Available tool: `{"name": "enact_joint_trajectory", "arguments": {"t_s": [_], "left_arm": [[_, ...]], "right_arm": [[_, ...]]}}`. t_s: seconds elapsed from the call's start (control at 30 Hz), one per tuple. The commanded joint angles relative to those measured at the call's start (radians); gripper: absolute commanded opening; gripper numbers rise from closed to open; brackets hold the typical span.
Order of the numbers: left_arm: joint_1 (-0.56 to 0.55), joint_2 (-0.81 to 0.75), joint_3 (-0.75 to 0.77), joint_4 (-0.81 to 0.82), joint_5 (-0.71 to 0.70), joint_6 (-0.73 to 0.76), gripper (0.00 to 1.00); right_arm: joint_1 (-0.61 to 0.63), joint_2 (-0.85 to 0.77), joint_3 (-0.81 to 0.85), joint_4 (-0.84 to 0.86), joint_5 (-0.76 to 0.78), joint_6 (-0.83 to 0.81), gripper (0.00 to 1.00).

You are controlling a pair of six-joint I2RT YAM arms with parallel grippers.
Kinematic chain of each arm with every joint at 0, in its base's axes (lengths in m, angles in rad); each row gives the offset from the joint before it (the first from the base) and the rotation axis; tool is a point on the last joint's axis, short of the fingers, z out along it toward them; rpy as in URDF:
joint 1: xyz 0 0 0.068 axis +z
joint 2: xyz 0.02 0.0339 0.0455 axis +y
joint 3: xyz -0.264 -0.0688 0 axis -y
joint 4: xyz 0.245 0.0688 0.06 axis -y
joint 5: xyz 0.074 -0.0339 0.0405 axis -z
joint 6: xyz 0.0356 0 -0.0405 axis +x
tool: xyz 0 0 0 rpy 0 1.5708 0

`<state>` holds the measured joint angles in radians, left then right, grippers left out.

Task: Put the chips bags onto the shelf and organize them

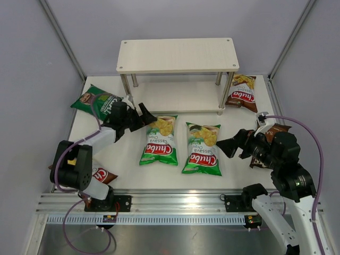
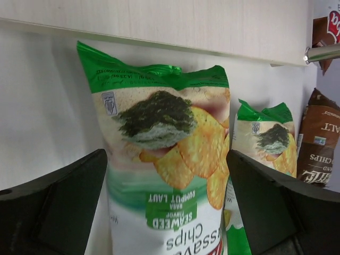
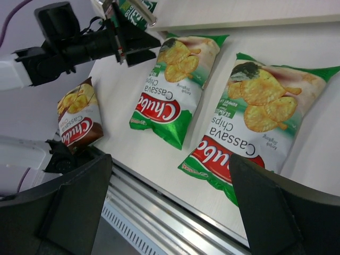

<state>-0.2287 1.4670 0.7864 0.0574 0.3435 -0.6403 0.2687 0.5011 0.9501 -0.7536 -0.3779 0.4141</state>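
Six chips bags (image 1: 203, 151) lie on the worktop (image 1: 133, 178) around the shelf (image 1: 177, 54), and both sets of jaws are wide apart.
Farthest out from the shelf, past its left end, a brown-red bag (image 1: 102, 175) lies by the left arm's base. Closer in, two bright green bags lie flat side by side in front of the shelf: the left green bag (image 1: 159, 141) and the right green bag (image 1: 202, 139). The right jaws are wide apart and hold nothing, high above the worktop. A dark brown bag (image 1: 276, 129) lies partly hidden under that arm, out past the shelf's right end. The left jaws are wide apart and hold nothing, at the top of the left green bag. A dark green bag (image 1: 93, 101) lies by the shelf's left end. Another brown-red bag (image 1: 243, 91) lies right by the shelf's right legs.
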Motion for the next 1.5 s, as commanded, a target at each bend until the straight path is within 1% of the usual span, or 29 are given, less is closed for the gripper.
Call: {"name": "enact_joint_trajectory", "arguments": {"t_s": [0.0,0.13,0.17,0.23,0.27,0.3,0.33,0.37,0.47,0.5,0.53,0.6,0.63,0.73,0.77,0.8,0.83,0.87,0.93,0.97,1.07,1.1,1.17,1.2,1.27,1.3,1.33,1.43,1.47], "left_arm": [[0.003,0.073,-0.026,0.246,0.082,-0.073,0.99],[0.005,0.108,-0.067,0.286,0.028,-0.082,0.88],[0.003,0.115,-0.093,0.303,0.023,-0.088,0.81],[0.002,0.128,-0.111,0.34,0.017,-0.104,0.78],[0.0,0.133,-0.133,0.373,0.015,-0.116,0.72],[0.0,0.141,-0.145,0.396,0.018,-0.122,0.7],[-0.003,0.141,-0.173,0.45,0.017,-0.139,0.62],[-0.006,0.142,-0.188,0.45,0.015,-0.139,0.62],[-0.017,0.144,-0.261,0.641,0.023,-0.217,0.56],[-0.021,0.136,-0.285,0.679,0.019,-0.231,0.5],[-0.033,0.103,-0.305,0.705,0.008,-0.245,0.48],[-0.05,0.052,-0.354,0.722,-0.061,-0.266,0.35],[-0.072,-0.015,-0.364,0.71,-0.12,-0.269,0.28],[-0.113,-0.129,-0.388,0.621,-0.198,-0.272,0.16],[-0.122,-0.198,-0.391,0.59,-0.242,-0.274,0.14],[-0.127,-0.23,-0.389,0.528,-0.26,-0.277,0.12],[-0.135,-0.261,-0.388,0.497,-0.276,-0.282,0.08],[-0.136,-0.325,-0.388,0.442,-0.297,-0.297,0.06],[-0.135,-0.391,-0.388,0.386,-0.307,-0.308,0.03],[-0.139,-0.458,-0.385,0.336,-0.311,-0.318,0.01],[-0.147,-0.568,-0.369,0.235,-0.301,-0.338,0.0],[-0.149,-0.644,-0.363,0.208,-0.294,-0.341,0.0],[-0.156,-0.723,-0.326,0.126,-0.276,-0.358,0.0],[-0.158,-0.79,-0.308,0.102,-0.27,-0.363,0.0],[-0.162,-0.856,-0.27,0.029,-0.249,-0.38,0.0],[-0.162,-0.884,-0.219,0.01,-0.242,-0.381,0.0],[-0.166,-0.928,-0.193,-0.007,-0.247,-0.383,0.0],[-0.167,-0.959,-0.058,-0.093,-0.276,-0.383,0.0],[-0.169,-0.952,-0.026,-0.119,-0.311,-0.381,0.0]], "right_arm": [[0.006,0.017,-0.007,0.06,-0.119,0.015,1.0],[0.006,0.001,-0.001,0.053,-0.125,0.012,0.99],[0.007,-0.004,0.001,0.053,-0.124,0.011,1.0],[0.006,-0.01,-0.001,0.053,-0.124,0.011,0.99],[0.007,-0.007,-0.001,0.057,-0.122,0.012,1.0],[0.006,-0.007,-0.002,0.062,-0.125,0.014,0.99],[0.006,-0.004,-0.004,0.068,-0.133,0.014,0.99],[0.006,-0.003,-0.005,0.069,-0.134,0.015,0.99],[0.006,0.001,-0.011,0.083,-0.144,0.022,1.0],[0.006,0.002,-0.011,0.085,-0.144,0.025,0.99],[0.006,0.004,-0.011,0.088,-0.144,0.026,1.0],[0.007,0.005,-0.011,0.088,-0.142,0.026,0.99],[0.006,0.005,-0.013,0.089,-0.139,0.028,1.0],[0.006,0.007,-0.028,0.102,-0.135,0.032,0.99],[0.006,0.005,-0.033,0.106,-0.134,0.034,1.0],[0.006,0.007,-0.043,0.118,-0.134,0.043,0.99],[0.007,0.01,-0.048,0.125,-0.136,0.046,0.99],[0.006,0.01,-0.053,0.131,-0.139,0.049,0.99],[0.006,0.014,-0.068,0.152,-0.145,0.063,0.99],[0.006,0.016,-0.073,0.158,-0.15,0.064,0.99],[0.006,0.028,-0.097,0.195,-0.168,0.084,1.0],[0.007,0.04,-0.114,0.227,-0.179,0.098,0.99],[0.006,0.054,-0.138,0.275,-0.222,0.124,0.99],[0.006,0.077,-0.166,0.339,-0.242,0.158,0.99],[0.006,0.106,-0.201,0.426,-0.317,0.205,0.99],[0.007,0.141,-0.238,0.533,-0.346,0.265,0.99],[0.006,0.16,-0.252,0.587,-0.399,0.296,1.0],[0.042,0.218,-0.293,0.797,-0.432,0.403,0.99],[0.061,0.229,-0.31,0.847,-0.423,0.422,0.99]]}}
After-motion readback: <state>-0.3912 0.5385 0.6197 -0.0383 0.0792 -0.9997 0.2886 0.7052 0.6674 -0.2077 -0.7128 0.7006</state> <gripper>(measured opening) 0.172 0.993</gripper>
